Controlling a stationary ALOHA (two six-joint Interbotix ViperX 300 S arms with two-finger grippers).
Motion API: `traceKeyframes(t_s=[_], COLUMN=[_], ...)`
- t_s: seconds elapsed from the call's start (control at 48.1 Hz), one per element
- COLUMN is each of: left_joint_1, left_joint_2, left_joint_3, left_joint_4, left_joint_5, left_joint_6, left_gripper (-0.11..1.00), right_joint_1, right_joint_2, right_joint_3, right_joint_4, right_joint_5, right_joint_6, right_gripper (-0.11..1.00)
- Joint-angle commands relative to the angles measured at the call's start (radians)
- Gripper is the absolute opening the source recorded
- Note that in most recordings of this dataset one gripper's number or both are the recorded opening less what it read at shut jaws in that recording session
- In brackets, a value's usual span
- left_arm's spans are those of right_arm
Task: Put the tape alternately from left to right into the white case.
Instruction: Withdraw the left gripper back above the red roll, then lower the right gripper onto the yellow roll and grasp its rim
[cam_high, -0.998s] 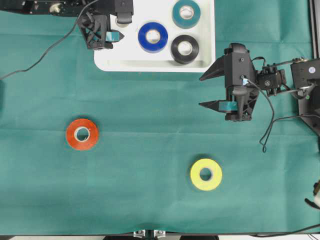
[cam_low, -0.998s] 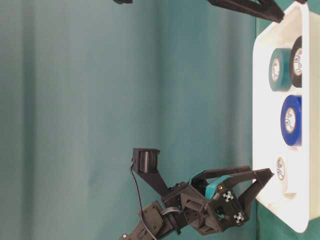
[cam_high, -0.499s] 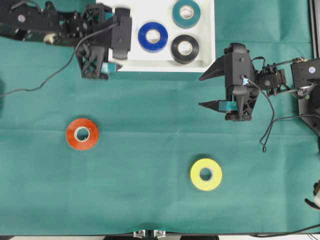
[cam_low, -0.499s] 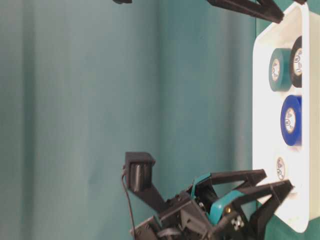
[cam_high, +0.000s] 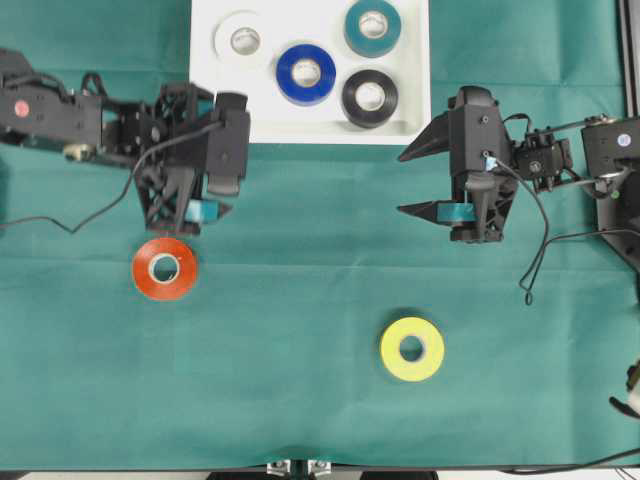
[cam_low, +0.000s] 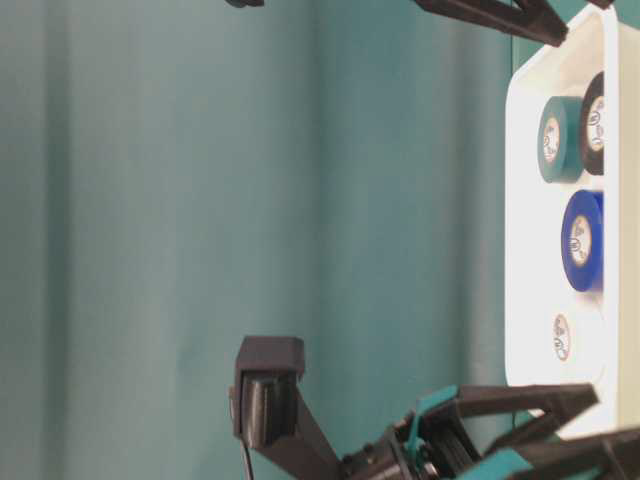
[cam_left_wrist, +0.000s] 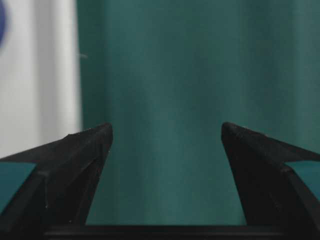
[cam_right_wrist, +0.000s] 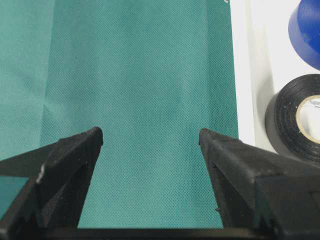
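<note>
Moved: your left gripper (cam_high: 212, 186) leaves the case (cam_high: 300, 128), jaws spread, empty | Next: orange roll (cam_high: 164, 268) just below it | right gripper (cam_high: 422, 183) spread, far

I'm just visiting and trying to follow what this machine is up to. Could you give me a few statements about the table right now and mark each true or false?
1. Four rolls lie in the white case. True: white tape, blue tape, teal tape and black tape.
2. The yellow tape is in the case. False: it lies on the green cloth.
3. The left gripper holds the orange-red tape. False: its fingers are open and empty, just above that roll in the overhead view.
4. The right gripper is open and empty. True.
</note>
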Motion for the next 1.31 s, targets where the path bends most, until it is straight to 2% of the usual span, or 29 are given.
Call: traceKeyframes(t_s=[0.0, 0.166, 0.748, 0.873, 1.081, 1.289], left_joint_1=[-0.034, -0.049, -0.051, -0.049, -0.049, -0.049], left_joint_2=[-0.026, -0.025, -0.018, -0.018, -0.017, -0.017], left_joint_3=[-0.006, 0.002, 0.003, 0.003, 0.003, 0.003], left_joint_4=[-0.002, -0.002, -0.002, -0.002, -0.002, -0.002], left_joint_5=[-0.005, -0.006, -0.008, -0.008, -0.008, -0.012], left_joint_6=[-0.028, -0.066, -0.066, -0.066, -0.066, -0.066], left_gripper=[0.81, 0.81, 0.81, 0.81, 0.81, 0.81], right_joint_1=[0.002, 0.002, 0.015, 0.054, 0.155, 0.270], right_joint_2=[-0.011, -0.012, -0.017, -0.031, -0.038, -0.035], right_joint_3=[-0.008, -0.009, -0.006, -0.006, -0.006, -0.009], right_joint_4=[0.000, 0.002, 0.008, 0.011, 0.009, 0.009], right_joint_5=[-0.008, -0.005, -0.002, 0.003, 0.005, 0.005], right_joint_6=[0.002, 0.002, 0.003, 0.011, 0.109, 0.158], right_gripper=[0.84, 0.84, 0.84, 0.84, 0.84, 0.84])
